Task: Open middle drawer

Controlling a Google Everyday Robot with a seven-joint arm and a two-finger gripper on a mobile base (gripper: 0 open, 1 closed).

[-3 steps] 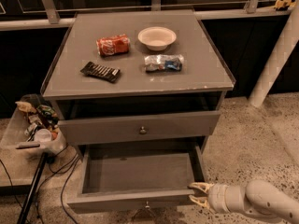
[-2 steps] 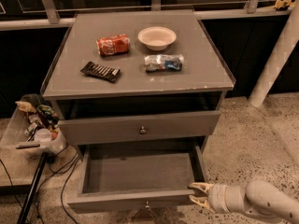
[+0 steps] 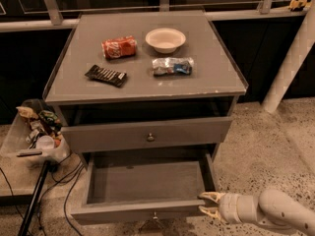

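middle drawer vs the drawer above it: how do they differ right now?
The middle drawer is pulled far out; the upper drawer is almost shut. The middle drawer shows its bare grey floor; the upper drawer only a dark gap above its front. The gripper, fingers apart, sits at the middle drawer's front right corner, away from the upper drawer. Shared: flat grey fronts, one small round knob each.
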